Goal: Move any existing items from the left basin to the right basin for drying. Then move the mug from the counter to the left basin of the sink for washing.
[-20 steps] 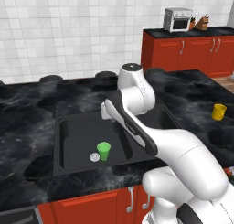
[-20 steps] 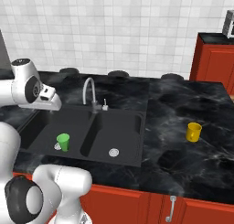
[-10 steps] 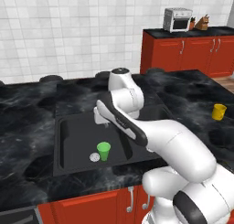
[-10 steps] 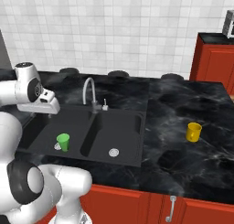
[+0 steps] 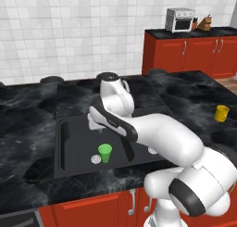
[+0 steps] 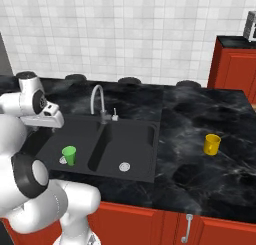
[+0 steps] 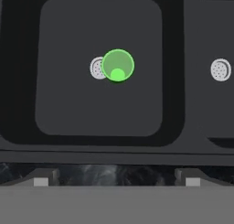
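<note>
A small green cup (image 7: 118,65) stands upright in the left basin (image 7: 64,104), touching the round silver drain (image 7: 96,68). The same cup (image 5: 105,153) (image 6: 69,155) sits near that basin's front. My gripper (image 7: 116,182) hangs open well above the basin, over its back part, with its fingertips (image 7: 41,181) wide apart and nothing between them. From the base the gripper (image 5: 94,124) is above and behind the cup. The narrower right basin (image 7: 215,109) holds just its drain (image 7: 220,70). The yellow mug (image 5: 221,113) (image 6: 212,144) stands on the black counter (image 6: 200,114), far right of the sink.
A curved silver faucet (image 6: 96,100) rises behind the divider (image 6: 98,146) between the basins. Black stools (image 6: 130,81) line the back of the counter. A toaster oven (image 5: 180,19) sits on the far red cabinets. My own arm spans the sink's right side.
The arm has swung left and lowered a little, bringing the hand over the left basin. The green cup and the yellow mug have not moved.
</note>
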